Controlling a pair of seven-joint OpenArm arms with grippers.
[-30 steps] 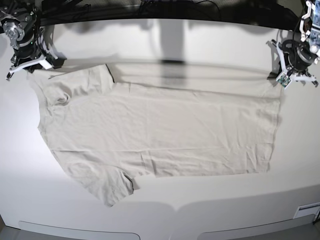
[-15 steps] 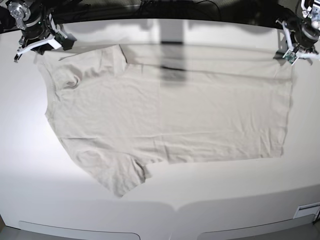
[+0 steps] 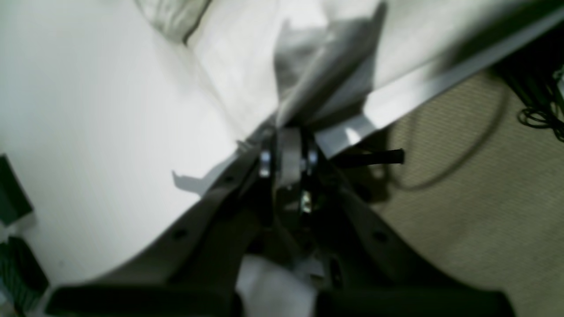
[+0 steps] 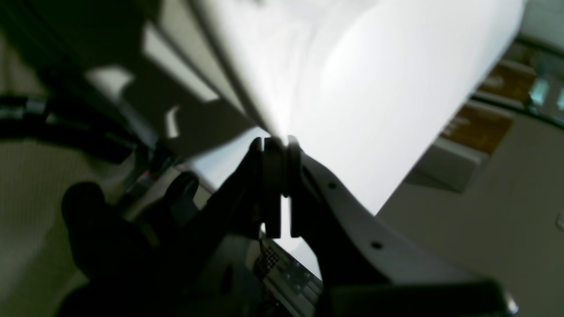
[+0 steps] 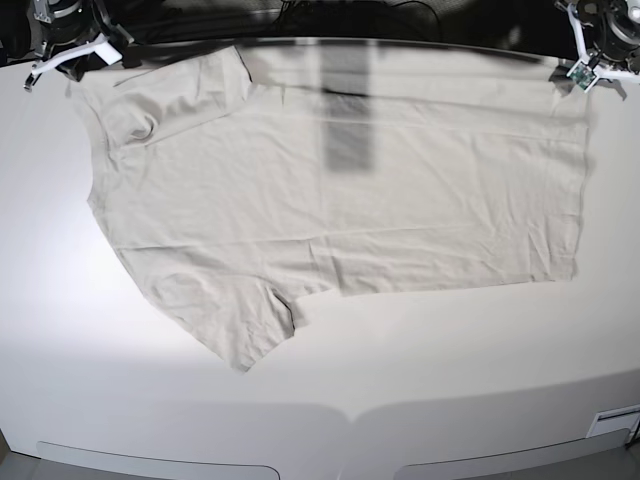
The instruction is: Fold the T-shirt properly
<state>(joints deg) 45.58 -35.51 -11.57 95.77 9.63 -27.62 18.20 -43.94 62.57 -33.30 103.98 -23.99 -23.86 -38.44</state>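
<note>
The pale beige T-shirt (image 5: 340, 200) is spread wide, collar side at the left and hem at the right. Its far edge is raised and pulled taut between my two grippers; its near sleeve (image 5: 240, 330) lies on the table. My right gripper (image 5: 72, 62) is at the far left, shut on the shirt's shoulder corner; the right wrist view shows its fingers (image 4: 275, 145) pinched on the fabric (image 4: 335, 79). My left gripper (image 5: 578, 78) is at the far right, shut on the hem corner; the left wrist view shows it (image 3: 288, 136) clamped on cloth (image 3: 317, 75).
The white table (image 5: 450, 390) extends in front of the shirt, with a small label (image 5: 615, 420) at its front right corner. Beyond the table's far edge, the left wrist view shows carpet (image 3: 484, 198) and dark cables (image 3: 537, 114).
Both grippers have moved toward the far edge of the table with the shirt held, and the whole shirt has been dragged that way, its far edge lifted higher.
</note>
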